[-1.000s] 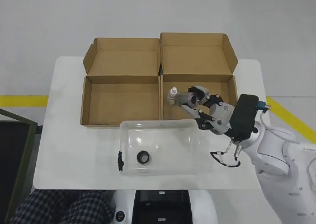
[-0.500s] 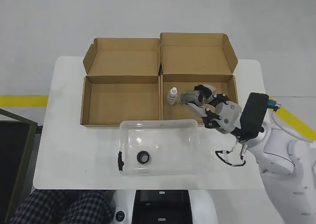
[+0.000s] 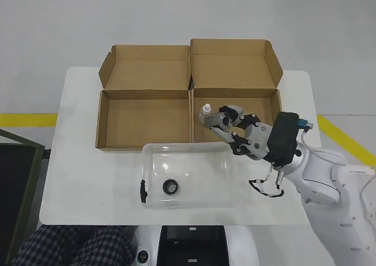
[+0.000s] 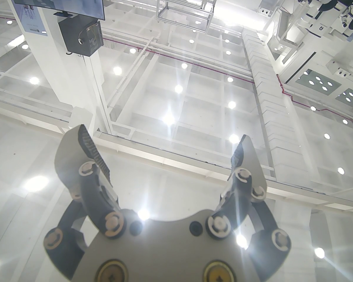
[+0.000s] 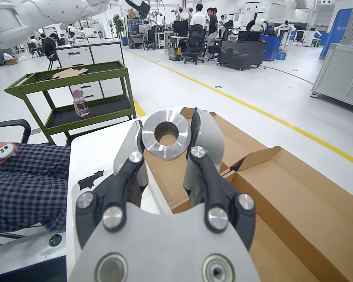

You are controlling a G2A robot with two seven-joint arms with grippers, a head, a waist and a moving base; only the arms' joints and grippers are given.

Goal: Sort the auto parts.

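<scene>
**Top view:** my right gripper (image 3: pixel 225 121) holds a machined metal ring (image 3: pixel 221 118) over the right cardboard box (image 3: pixel 261 103), right of frame centre.

**Left wrist view:** my left gripper (image 4: pixel 163 145) is empty, its fingers spread wide.

**Right wrist view:** the fingers (image 5: pixel 207 139) clamp opposite sides of the ring's rim. I judge the ring heavy, rigid and slick.

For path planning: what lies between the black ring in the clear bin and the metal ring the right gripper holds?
Top view: bare floor and far rim of the clear bin, then the front wall of the right cardboard box.
</scene>
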